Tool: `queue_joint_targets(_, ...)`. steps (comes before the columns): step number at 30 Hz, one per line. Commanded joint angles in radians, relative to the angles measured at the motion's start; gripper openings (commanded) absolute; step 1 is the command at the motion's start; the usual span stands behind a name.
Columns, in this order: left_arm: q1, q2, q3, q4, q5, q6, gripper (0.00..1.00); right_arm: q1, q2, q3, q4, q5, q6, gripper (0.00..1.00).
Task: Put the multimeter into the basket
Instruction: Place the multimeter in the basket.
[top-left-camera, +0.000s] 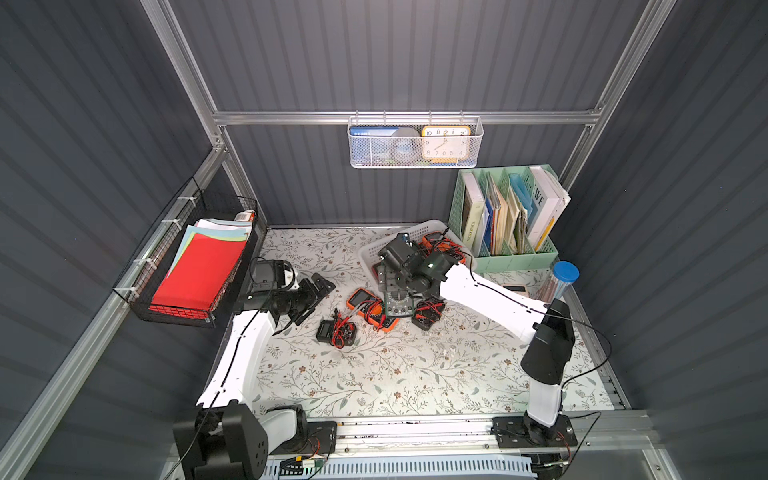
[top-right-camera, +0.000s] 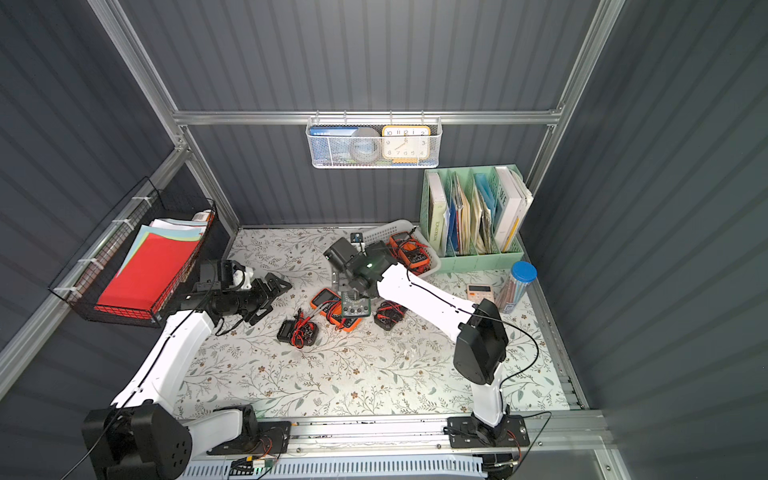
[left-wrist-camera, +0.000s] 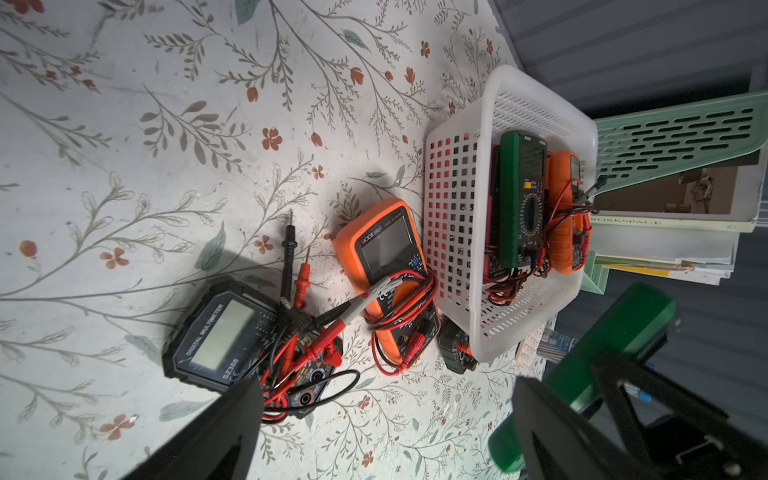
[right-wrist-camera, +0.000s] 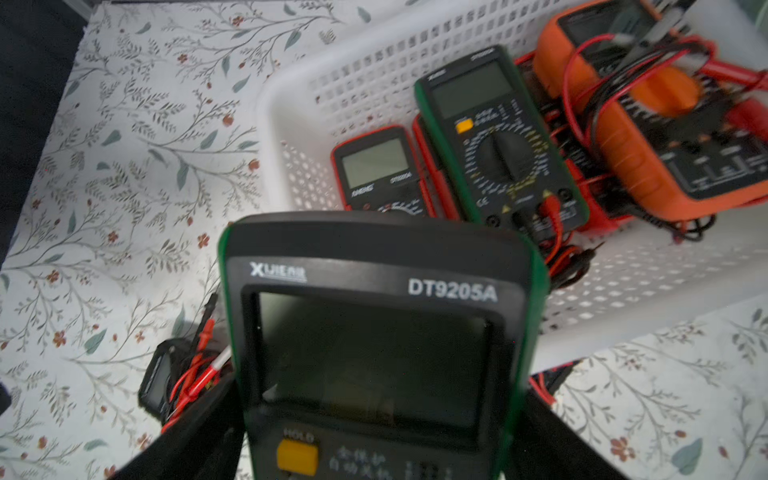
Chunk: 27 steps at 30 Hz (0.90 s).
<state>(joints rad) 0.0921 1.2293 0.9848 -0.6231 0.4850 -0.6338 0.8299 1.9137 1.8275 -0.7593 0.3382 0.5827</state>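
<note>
Green-sleeved black multimeter (right-wrist-camera: 374, 316), a flat rigid plastic block with a dark display, hangs in the air just short of the near rim of the shallow white perforated plastic basket (right-wrist-camera: 332, 70), its display end pointing toward the basket. The black right gripper (right-wrist-camera: 380, 399) is clenched on it, its jaws pressing the two narrow sides below the screen.

It looks stiff and moderately heavy for its size, and the rubbery sleeve should keep the pads from slipping. The display window and the dial are probably the weak spots, so the long edges are the right place to hold. With the grip on the lower half, the screen end overhangs and may tip down first on release.

Under it, on the flower-printed table cover (top-left-camera: 374, 374) on the basket's near side, lies an orange multimeter (top-left-camera: 365, 305) wrapped in red and black leads. A black multimeter (left-wrist-camera: 220, 332) with a grey screen lies farther from the basket. The left gripper (top-left-camera: 313, 302) hovers well apart from the basket, jaws spread and nothing between them.

Inside the basket, a strip of bare floor runs along the near wall. Beyond it lie a small red-edged meter (right-wrist-camera: 378, 170), a green-edged meter (right-wrist-camera: 494, 137) and an orange meter (right-wrist-camera: 648, 137) tangled in leads, which could snag a careless drop.
</note>
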Motion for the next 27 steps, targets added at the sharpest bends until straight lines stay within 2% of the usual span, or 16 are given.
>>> queue_joint_targets(1, -0.044, 0.035, 0.040, 0.023, 0.009, 0.010, 0.99, -0.059, 0.037, 0.071, 0.074, -0.016, -0.099, 0.68)
queue_joint_targets(8, -0.145, 0.087, 0.065, 0.044, -0.008, 0.019, 0.99, -0.165, 0.180, 0.208, 0.140, -0.136, -0.236, 0.68)
queue_joint_targets(16, -0.184, 0.117, 0.074, 0.053, -0.023, 0.009, 0.99, -0.189, 0.330, 0.373, 0.149, -0.163, -0.400, 0.69)
queue_joint_targets(22, -0.192, 0.122, 0.103, 0.036, -0.035, 0.018, 0.99, -0.193, 0.390, 0.401, 0.145, -0.198, -0.426, 0.71)
queue_joint_targets(27, -0.192, 0.120, 0.100, 0.037, -0.034, 0.019, 0.99, -0.193, 0.401, 0.346, 0.154, -0.213, -0.398, 0.72)
